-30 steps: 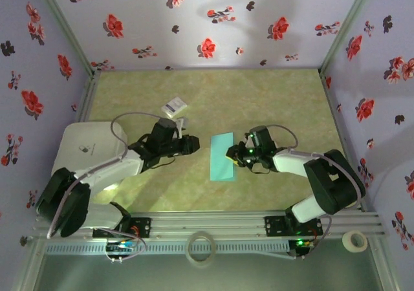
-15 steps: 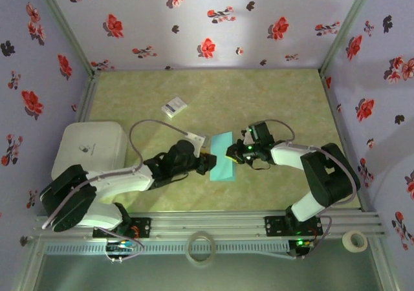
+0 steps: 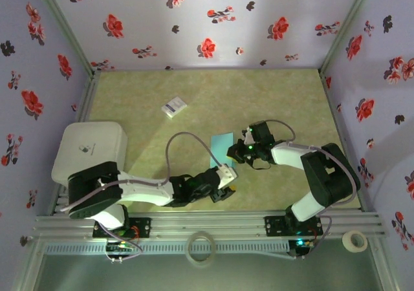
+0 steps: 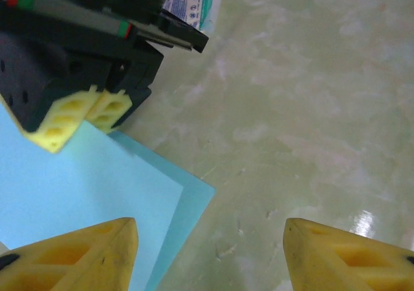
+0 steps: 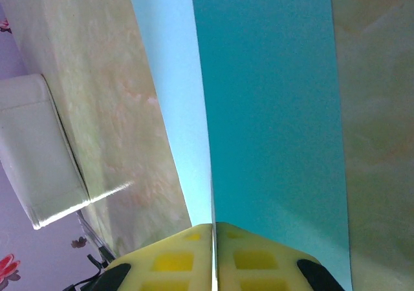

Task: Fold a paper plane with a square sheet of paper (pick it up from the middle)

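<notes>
- Right gripper [image 5: 213, 252] is pressed together, pinching the folded square sheet of paper [image 3: 222, 143] lying mid-table.
- Left gripper [image 4: 210, 239] is spread wide over the sheet's near corner, with the right gripper's tips just ahead.
- Small printed card [image 3: 174, 106] lies well apart, and the white box [image 3: 90, 150] sits far left.

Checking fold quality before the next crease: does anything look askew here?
Yes: the folded teal paper sheet has uneven layers; near the open left tool, the lower layer's corner pokes out beyond the upper one. The right tool pinches its edge.
</notes>
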